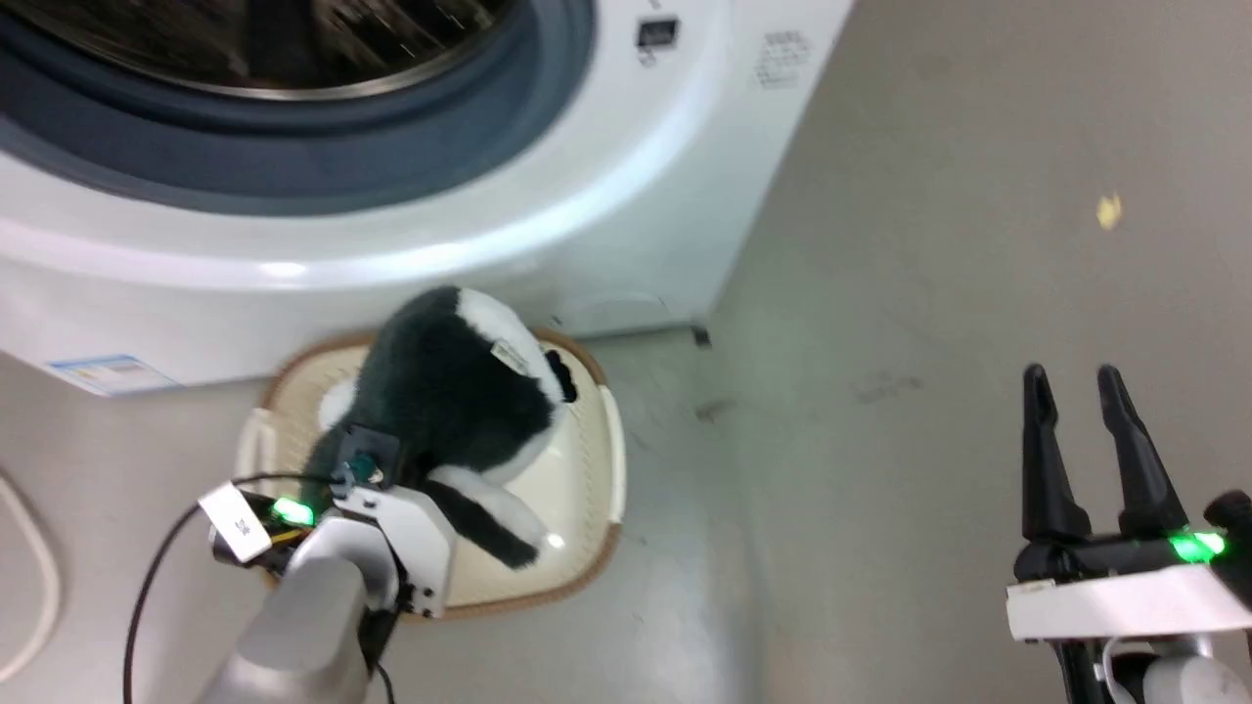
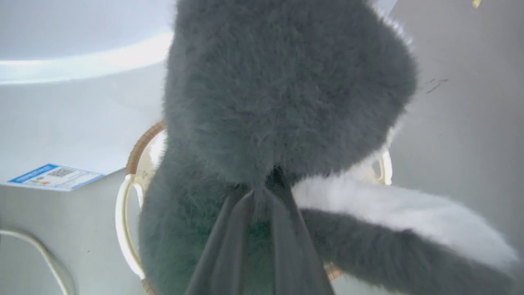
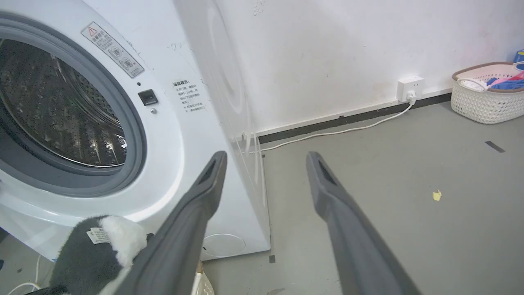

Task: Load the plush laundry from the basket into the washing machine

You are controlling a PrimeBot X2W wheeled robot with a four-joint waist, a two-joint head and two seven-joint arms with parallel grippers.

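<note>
Your left gripper (image 2: 258, 189) is clenching a tuft of dark fur on the plush laundry (image 1: 445, 391), which is sitting over the basket (image 1: 579, 474), just in front of the washing machine (image 1: 411, 244). That hold is looking shallow, so be lifting slowly, clearing the rim before swinging far toward the drum (image 1: 274, 49). Your right gripper (image 1: 1081, 386) is idling released, well to the right.

L gripper (image 2: 262, 189) tips buried in plush laundry (image 2: 286, 82)

Laundry room, white washing machine (image 3: 172, 135), filled clothes basket (image 3: 485, 104)
</note>
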